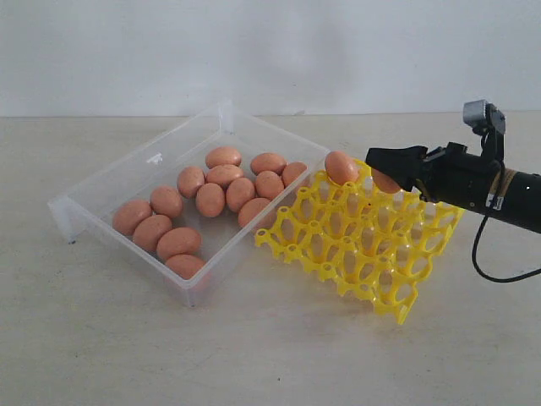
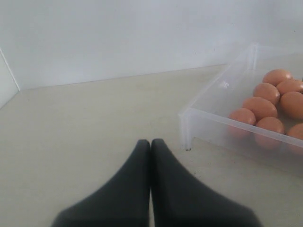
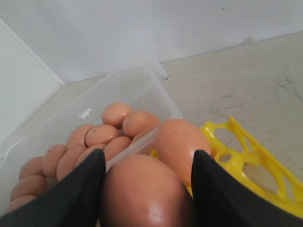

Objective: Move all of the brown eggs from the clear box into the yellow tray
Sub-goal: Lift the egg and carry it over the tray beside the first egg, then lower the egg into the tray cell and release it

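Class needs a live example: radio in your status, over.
Left gripper shut, empty. Right gripper holds a brown egg over yellow tray; one egg seated. Other eggs in clear box. Nothing blocking.

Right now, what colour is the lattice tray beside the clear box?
The tray is bright yellow all over, clearest in the exterior view.

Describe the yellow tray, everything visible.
The yellow tray is a bright plastic lattice of round open cells with raised pegs, lying on the table beside the clear box. One brown egg sits in its far corner cell; the rest look empty. The right tool holds a second egg over its far edge.
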Controlling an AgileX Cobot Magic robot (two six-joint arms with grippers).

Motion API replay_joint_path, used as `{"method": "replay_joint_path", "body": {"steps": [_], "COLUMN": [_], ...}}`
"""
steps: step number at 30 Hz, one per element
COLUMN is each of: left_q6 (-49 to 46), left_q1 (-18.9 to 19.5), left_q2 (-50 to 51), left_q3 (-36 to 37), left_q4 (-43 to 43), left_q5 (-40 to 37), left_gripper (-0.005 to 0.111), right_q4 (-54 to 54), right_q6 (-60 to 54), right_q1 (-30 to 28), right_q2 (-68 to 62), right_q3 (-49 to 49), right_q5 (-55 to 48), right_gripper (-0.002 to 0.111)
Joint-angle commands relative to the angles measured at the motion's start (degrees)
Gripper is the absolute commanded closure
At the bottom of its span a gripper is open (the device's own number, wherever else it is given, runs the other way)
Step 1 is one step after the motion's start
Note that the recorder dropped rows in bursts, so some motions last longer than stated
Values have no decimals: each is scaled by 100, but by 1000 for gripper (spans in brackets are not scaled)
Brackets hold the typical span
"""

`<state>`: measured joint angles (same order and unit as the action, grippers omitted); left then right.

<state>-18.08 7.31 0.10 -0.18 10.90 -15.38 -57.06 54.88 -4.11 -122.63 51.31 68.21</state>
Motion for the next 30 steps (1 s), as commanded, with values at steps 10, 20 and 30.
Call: {"method": "replay_joint_path", "body": {"steps": [10,20,30], "left_q6": [52,52,52], "left_q1": [-4,-4,-4], "left_q2": [-10,-10,-10], "left_q3": [18,18,18], "left_q4": [21,21,21], "left_q5": [40,40,51], "left_gripper": [111,111,111], "right_q4": [-114,331,394], "right_q6": [-273,-1003,-1029], "right_q1": [179,594,594], "right_q2": [-204,-204,-204], "right_q3": [754,830,830], "right_q5": [-104,-1030,-1474], "right_gripper": [109,109,109]}}
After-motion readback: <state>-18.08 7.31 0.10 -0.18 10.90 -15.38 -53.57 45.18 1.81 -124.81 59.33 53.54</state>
